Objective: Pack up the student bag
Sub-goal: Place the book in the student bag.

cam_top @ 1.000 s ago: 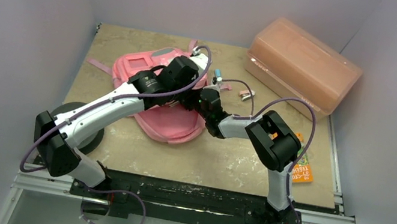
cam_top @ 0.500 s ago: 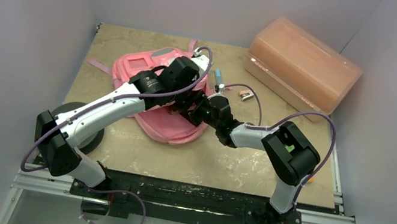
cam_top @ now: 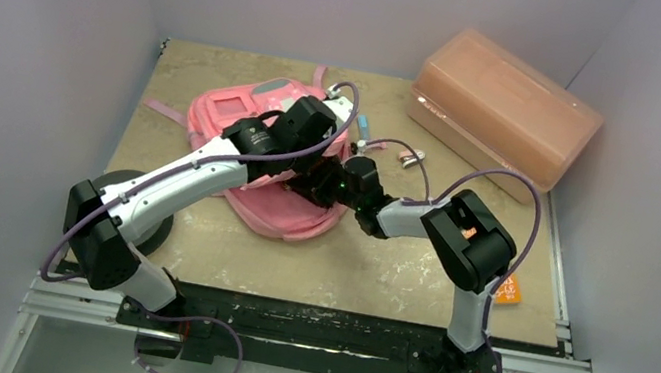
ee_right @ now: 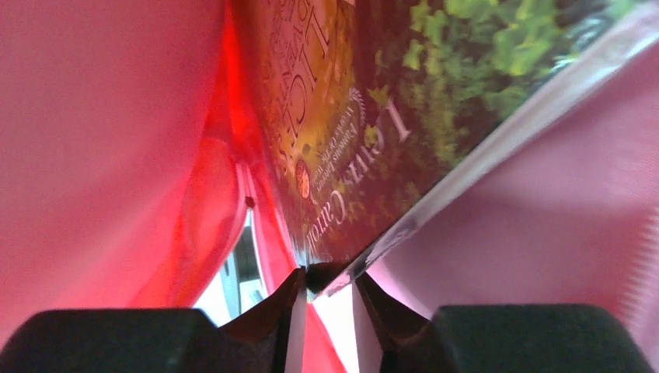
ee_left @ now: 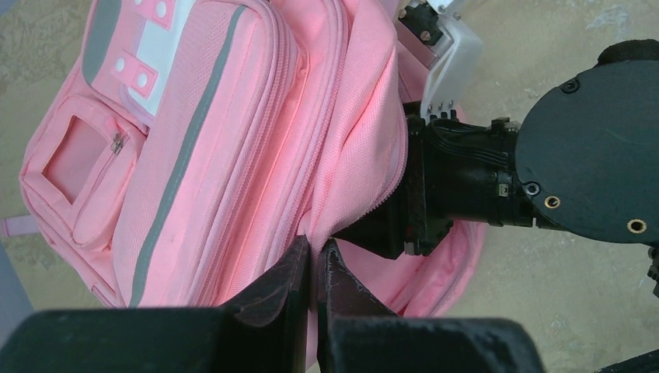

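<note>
The pink student bag (cam_top: 227, 114) lies at the middle left of the table, its grey-and-white patches showing in the left wrist view (ee_left: 217, 116). My left gripper (ee_left: 315, 252) is shut on the fabric edge by the bag's zipper and holds the opening up; from above it sits over the bag (cam_top: 306, 174). My right gripper (ee_right: 326, 280) is inside the bag, surrounded by pink fabric, closing on the corner of a book (ee_right: 350, 116) with a green and brown cover. From above, its fingers are hidden in the opening; only its black wrist (cam_top: 357, 183) shows, also seen from the left wrist (ee_left: 458, 186).
A rigid translucent orange-pink box (cam_top: 502, 104) stands at the back right. A small blue item (cam_top: 364, 127) and a small pale item (cam_top: 409, 158) lie to the right of the bag. An orange booklet (cam_top: 509, 289) lies at the right front. A black round disc (cam_top: 117, 196) sits by the left arm.
My right gripper has moved down and toward the front, deeper into the bag's opening with the book. The right elbow swung out right, then came partly back. My left gripper kept its hold and shifted slightly right.
</note>
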You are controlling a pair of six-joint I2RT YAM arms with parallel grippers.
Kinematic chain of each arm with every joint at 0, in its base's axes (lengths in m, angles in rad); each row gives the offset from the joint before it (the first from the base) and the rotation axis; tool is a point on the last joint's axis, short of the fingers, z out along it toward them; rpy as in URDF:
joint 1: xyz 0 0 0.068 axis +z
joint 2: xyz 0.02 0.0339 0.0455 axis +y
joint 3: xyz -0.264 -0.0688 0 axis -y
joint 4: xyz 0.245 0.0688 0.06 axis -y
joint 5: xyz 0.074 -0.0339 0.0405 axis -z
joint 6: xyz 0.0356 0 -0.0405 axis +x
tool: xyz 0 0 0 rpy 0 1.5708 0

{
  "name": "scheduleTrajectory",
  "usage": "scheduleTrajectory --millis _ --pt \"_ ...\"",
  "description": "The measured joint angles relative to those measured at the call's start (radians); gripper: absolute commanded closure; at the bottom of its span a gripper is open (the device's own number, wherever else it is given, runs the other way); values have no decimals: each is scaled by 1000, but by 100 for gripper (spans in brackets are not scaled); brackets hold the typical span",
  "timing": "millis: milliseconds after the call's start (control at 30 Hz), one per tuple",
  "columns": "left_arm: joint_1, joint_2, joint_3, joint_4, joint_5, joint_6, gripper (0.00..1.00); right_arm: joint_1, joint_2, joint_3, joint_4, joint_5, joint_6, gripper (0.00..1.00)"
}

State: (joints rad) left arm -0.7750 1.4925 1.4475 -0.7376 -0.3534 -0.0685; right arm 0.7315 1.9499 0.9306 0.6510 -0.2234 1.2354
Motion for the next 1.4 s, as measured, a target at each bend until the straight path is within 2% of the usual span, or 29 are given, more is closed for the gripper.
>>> scheduleTrajectory --millis 233,367,667,867,933,1000,1133,1267,1333,1400 --pt "0 15 10 -4 3 -3 100 3 68 73 45 -8 46 92" --pt "0 17 9 -5 3 -3 100 6 115 134 61 -5 64 94" --pt "1 25 11 -5 10 -16 100 38 219 248 100 27 106 73" --pt "0 26 15 -7 10 -18 100 42 204 212 128 26 69 48" --pt "0 26 15 -8 10 -18 100 42 166 159 111 19 27 42" --pt "0 26 15 -9 11 -18 100 39 94 82 68 11 -36 41" --pt "0 26 15 -10 11 -18 100 28 -130 -79 -64 10 -200 42" --pt "-6 26 23 -7 26 -24 100 20 -379 -166 -237 85 -373 41" --pt "-14 26 28 0 50 -27 100 20 -492 -183 -336 142 -439 35" --pt "-23 26 37 13 79 -37 100 21 -607 -187 -449 222 -500 24"
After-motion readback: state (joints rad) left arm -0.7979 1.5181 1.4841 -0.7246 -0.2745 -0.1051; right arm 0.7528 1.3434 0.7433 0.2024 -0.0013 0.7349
